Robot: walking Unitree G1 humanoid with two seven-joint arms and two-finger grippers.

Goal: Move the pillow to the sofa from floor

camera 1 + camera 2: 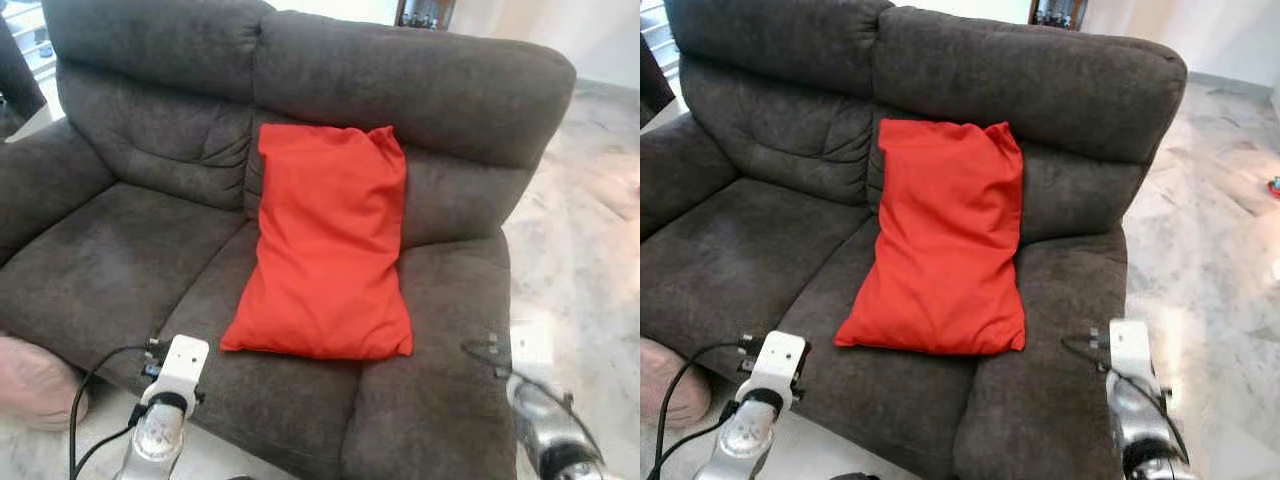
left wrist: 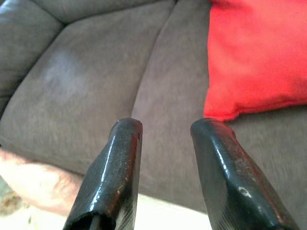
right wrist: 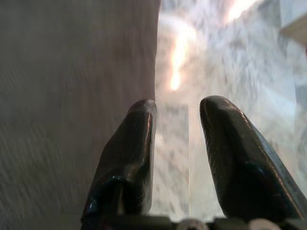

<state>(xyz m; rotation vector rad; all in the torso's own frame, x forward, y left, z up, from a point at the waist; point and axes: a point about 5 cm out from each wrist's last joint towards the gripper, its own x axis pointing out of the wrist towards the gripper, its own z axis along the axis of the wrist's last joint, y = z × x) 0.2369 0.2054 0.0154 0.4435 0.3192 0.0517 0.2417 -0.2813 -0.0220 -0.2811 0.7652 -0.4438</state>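
A red pillow [image 1: 325, 245] lies on the dark grey sofa [image 1: 120, 260], its top leaning on the backrest and its bottom on the seat near the middle seam. My left gripper [image 2: 165, 127] is open and holds nothing. It hovers over the seat's front edge, just short of the red pillow's [image 2: 259, 57] lower corner. My left arm [image 1: 170, 395] rises at the sofa's front. My right gripper [image 3: 177, 105] is open too, beside the sofa's right side above the marble floor [image 3: 230, 43]. My right arm [image 1: 1130, 385] stands by the right front corner.
A pale pink cushion [image 1: 35, 385] lies on the floor against the sofa's front left, near the left fingers [image 2: 38, 182]. A black cable [image 1: 85, 400] runs from my left wrist. Open marble floor [image 1: 1210, 230] stretches to the right of the sofa.
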